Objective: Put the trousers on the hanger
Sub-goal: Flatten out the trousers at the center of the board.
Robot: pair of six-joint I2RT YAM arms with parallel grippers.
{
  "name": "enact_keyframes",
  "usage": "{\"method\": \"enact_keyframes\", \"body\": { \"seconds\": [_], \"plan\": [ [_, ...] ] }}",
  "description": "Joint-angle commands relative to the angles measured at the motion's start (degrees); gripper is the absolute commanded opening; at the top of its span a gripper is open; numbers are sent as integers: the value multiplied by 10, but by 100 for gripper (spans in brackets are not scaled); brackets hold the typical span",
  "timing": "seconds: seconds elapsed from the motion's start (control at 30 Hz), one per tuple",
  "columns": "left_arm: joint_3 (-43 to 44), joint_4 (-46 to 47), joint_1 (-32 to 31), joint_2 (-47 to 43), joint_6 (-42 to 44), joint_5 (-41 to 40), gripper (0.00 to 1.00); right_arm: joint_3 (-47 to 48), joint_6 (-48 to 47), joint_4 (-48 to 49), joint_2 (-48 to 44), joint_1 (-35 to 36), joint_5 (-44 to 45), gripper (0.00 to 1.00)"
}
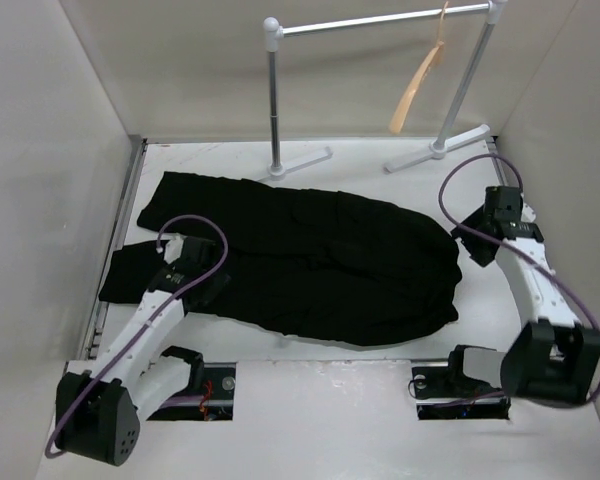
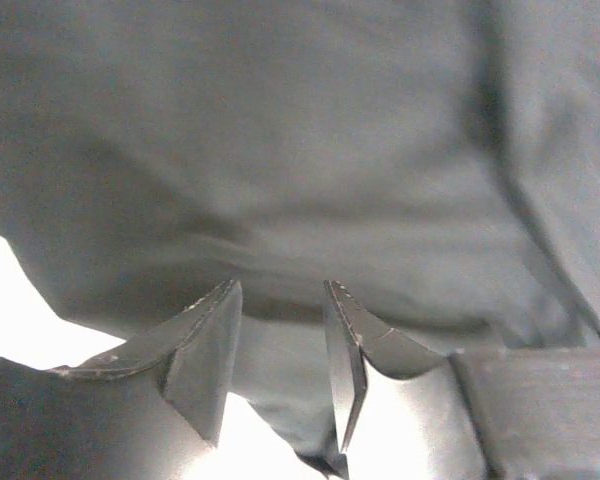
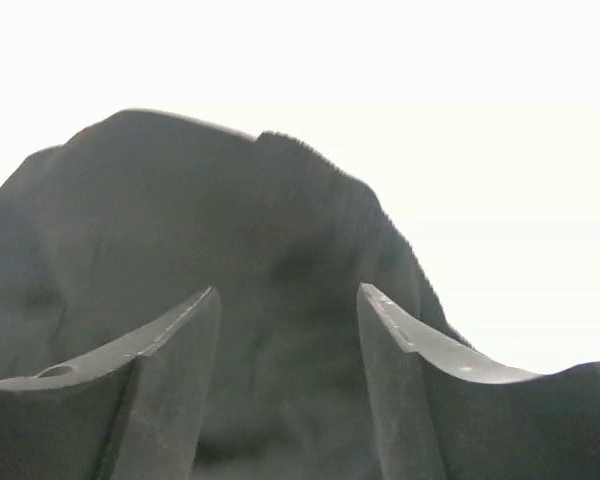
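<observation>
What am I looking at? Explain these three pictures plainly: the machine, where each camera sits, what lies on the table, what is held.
Two robot arms are bolted at the near edge of a white table, each ending in a two-finger gripper. The wide picture comes from a fixed camera above and behind them; the other two come from cameras on the wrists, showing each arm's own fingers. Black trousers lie spread on the table. A tan wooden hanger hangs on the metal rail stand at the back. The left gripper is down on the trousers, jaws slightly apart; whether it pinches cloth I cannot tell. The right gripper is open, facing the trousers' end, holding nothing.
</observation>
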Motion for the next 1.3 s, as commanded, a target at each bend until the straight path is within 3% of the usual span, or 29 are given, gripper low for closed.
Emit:
{"method": "enact_keyframes", "body": {
  "seconds": [0.0,0.13,0.23,0.27,0.37,0.47,0.6,0.77,0.83,0.93,1.0,1.1,1.17,1.23,1.27],
  "plan": [
    [54,4,-70,12,0,-1,37,24,-39,84,80,-36,-24,66],
    [84,23,-169,52,-1,4,40,37,-36,128,151,-42,-45,70],
    [114,31,-257,95,-1,9,40,37,-16,147,195,-38,-76,63],
    [123,36,-286,111,-1,10,41,34,-8,155,204,-38,-88,58],
    [135,45,-352,161,2,10,42,26,18,188,213,-38,-103,22],
    [111,53,-361,192,-2,8,41,50,13,186,190,-35,-50,11],
    [53,59,-339,208,-11,7,39,137,-26,132,191,-13,65,11],
    [29,38,-331,190,-25,6,40,195,-38,102,262,-16,114,14],
    [31,27,-337,182,-36,4,42,197,-37,115,286,-30,115,25],
    [46,23,-348,175,-45,16,47,197,-31,136,297,-45,106,55],
    [66,16,-358,174,-46,28,50,194,-31,137,280,-47,86,69],
    [99,13,-371,172,-46,31,52,146,-30,134,200,-42,75,81],
    [120,13,-375,172,-46,31,52,87,-18,132,132,-21,69,81],
    [141,16,-375,174,-44,27,52,3,8,120,53,1,65,63],
    [150,20,-372,174,-43,25,52,-39,25,109,17,15,64,49]
  ]
}}
